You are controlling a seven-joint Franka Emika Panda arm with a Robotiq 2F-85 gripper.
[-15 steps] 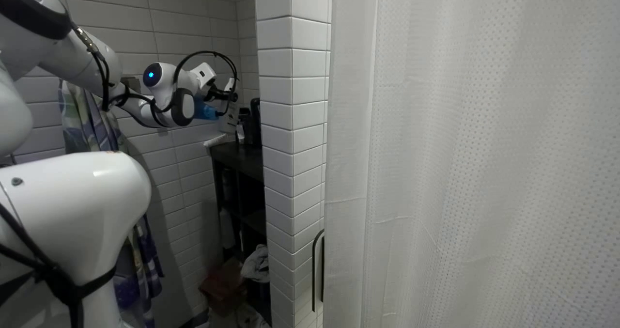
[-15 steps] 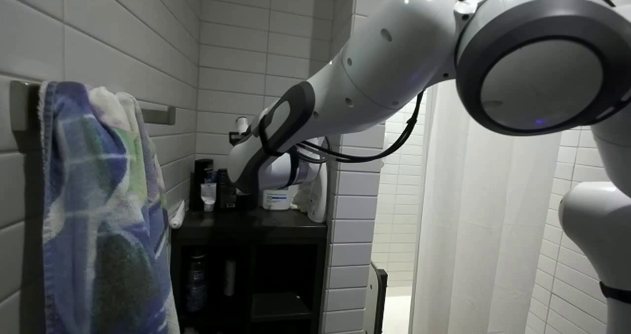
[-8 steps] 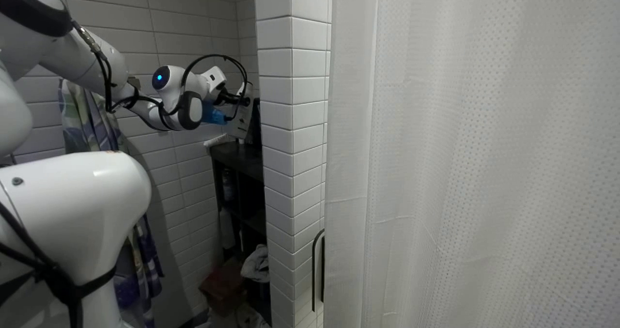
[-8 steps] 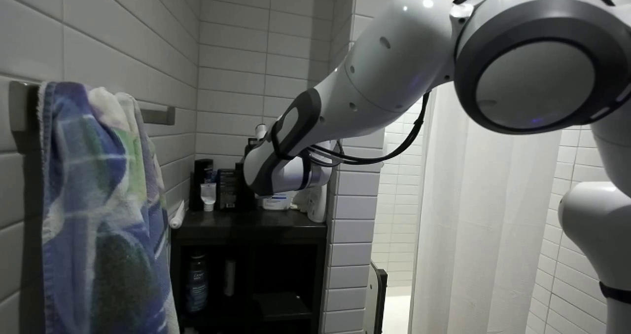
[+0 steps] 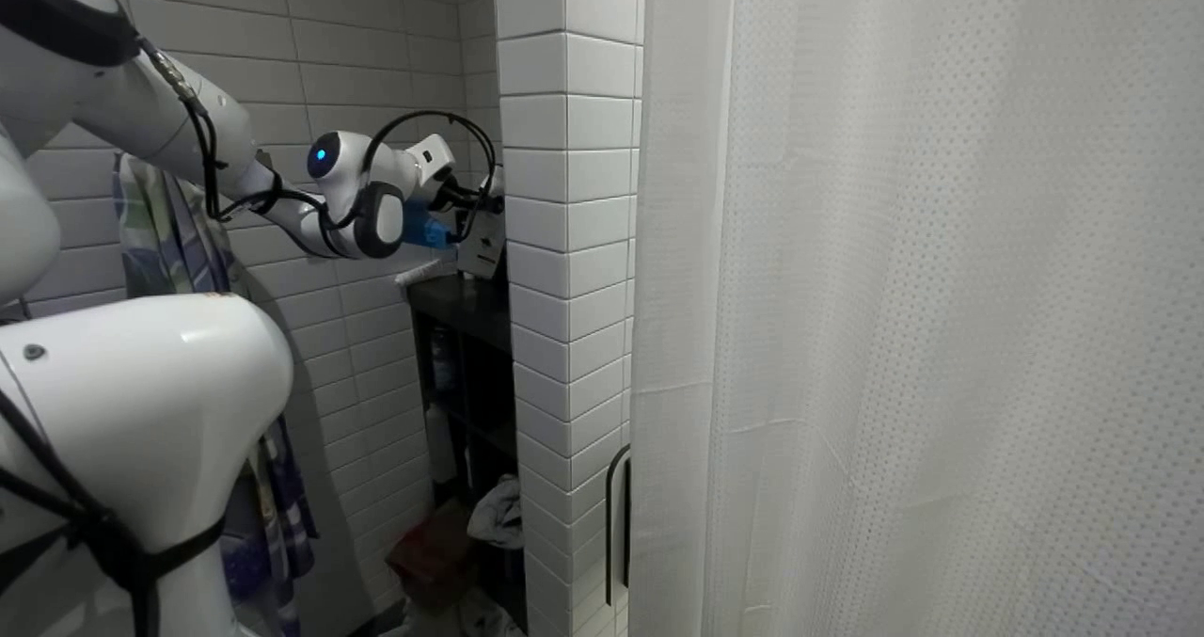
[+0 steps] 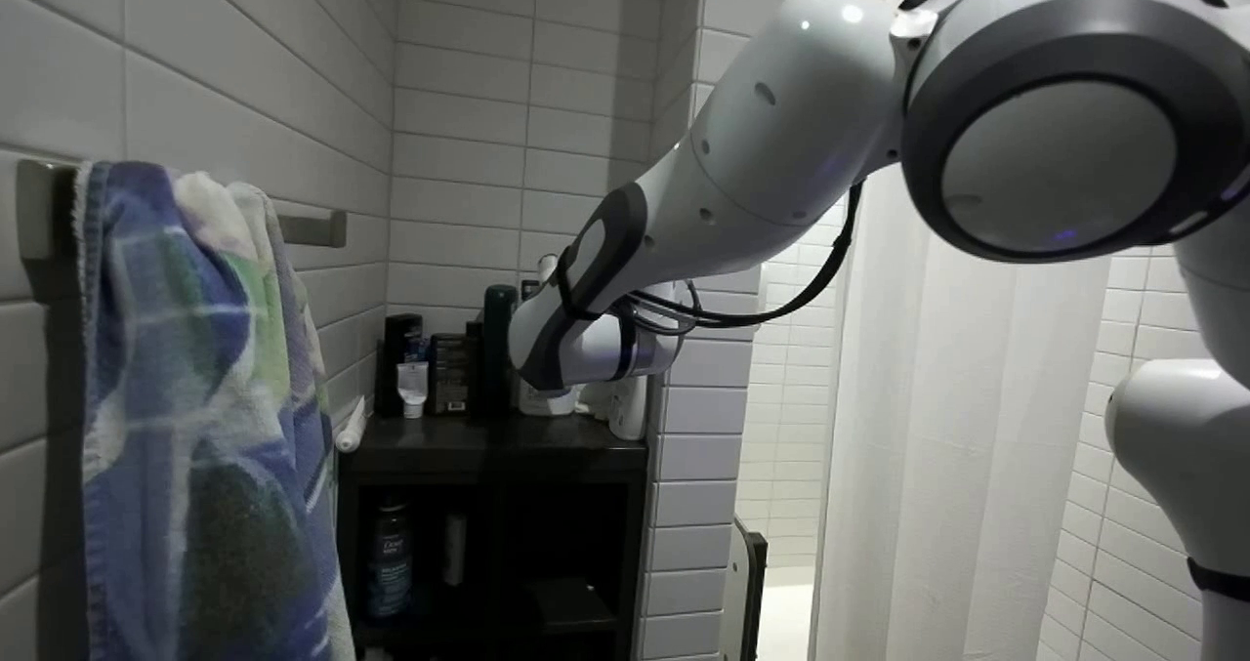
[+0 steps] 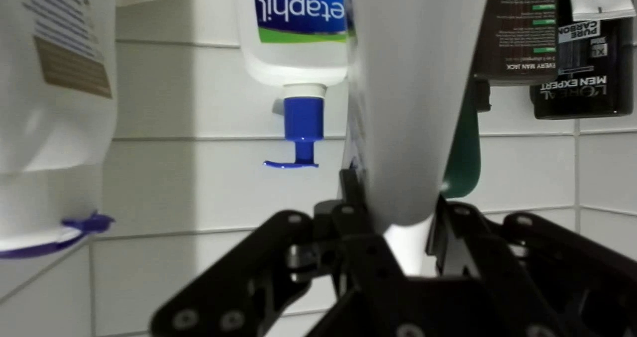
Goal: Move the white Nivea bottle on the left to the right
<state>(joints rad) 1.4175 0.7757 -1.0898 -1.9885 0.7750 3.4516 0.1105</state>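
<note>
I have the white bottle (image 7: pixel 415 88) pinched in the gripper (image 7: pixel 394 190), its black fingers (image 7: pixel 351 202) parted by just the bottle's width. On my wrist view the bottle runs from the top edge, right of centre, to the lower middle, overlapping the right side of a blue-topped pump bottle (image 7: pixel 298 63). The held bottle's lettering I can't make out. Compared with a second ago, I've carried my arm (image 6: pixel 781 134) rightward and slightly down in both exterior views. In an exterior view the bottle has gone with it and now shows left of centre, leaning a little, just beside the left edge of the tiled pillar (image 5: pixel 536 232). I can't tell whether its base touches the black cabinet (image 5: pixel 461 300). In an exterior view a dark green bottle (image 6: pixel 498 349), hidden behind the arm then, has come into sight left of centre, while the white container (image 6: pixel 545 404) right of it is more covered. The towel (image 6: pixel 215 397) at the left of the frame hangs unchanged.
</note>
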